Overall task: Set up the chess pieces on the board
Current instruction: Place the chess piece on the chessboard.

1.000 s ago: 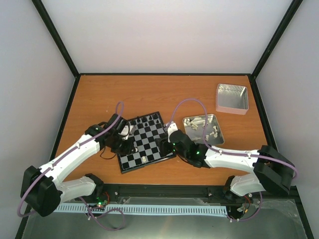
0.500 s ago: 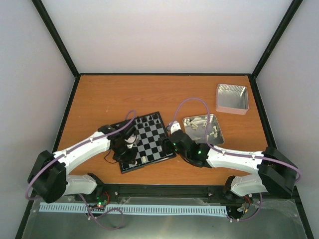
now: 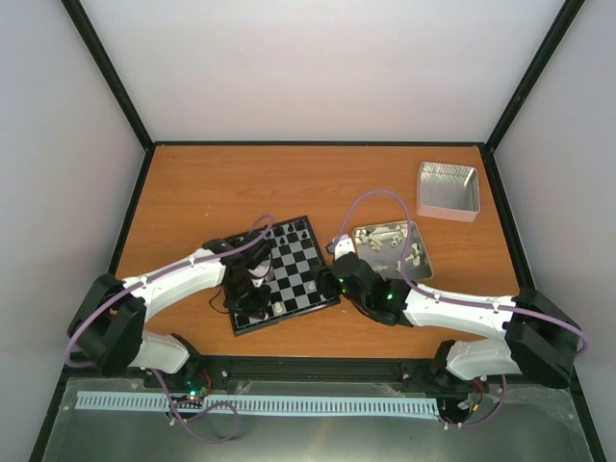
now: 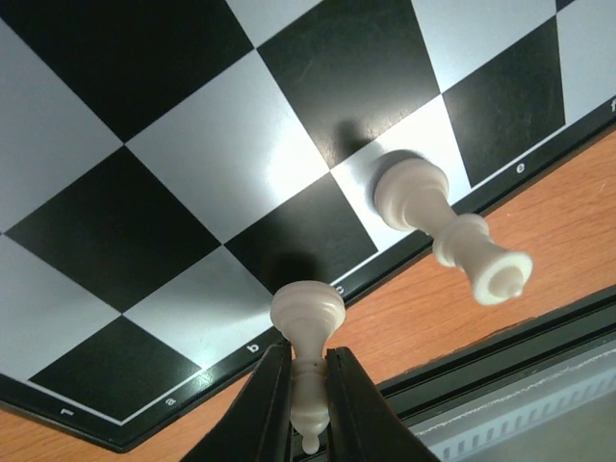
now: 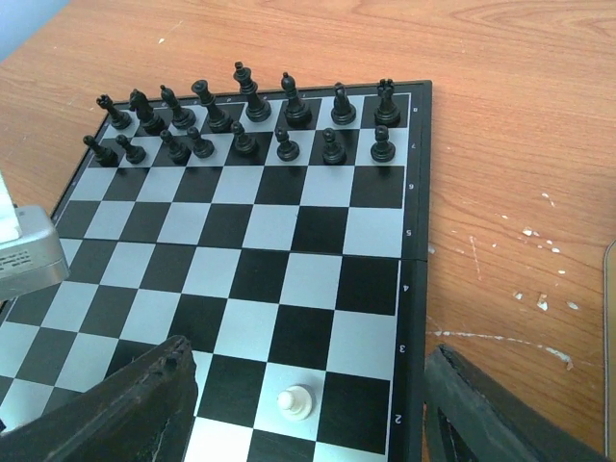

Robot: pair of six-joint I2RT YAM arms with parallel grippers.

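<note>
Near edge: left fingers (image 4: 279,390) pinch one white chess piece (image 4: 308,313) at the near rim of the board (image 3: 289,265). Second white piece (image 4: 438,226) stands on a pale square just beside. Right fingers (image 5: 144,404) spread wide at board's right side. Black chessmen (image 5: 241,115) fill far rows.

Board (image 4: 192,164): glossy, reflective black and silvery squares. Chess pieces (image 4: 416,197): smooth cream plastic, slight sheen. Desk (image 5: 520,125): matt orange wood grain, scuffed. Tin (image 3: 449,189): dull silver metal.
</note>
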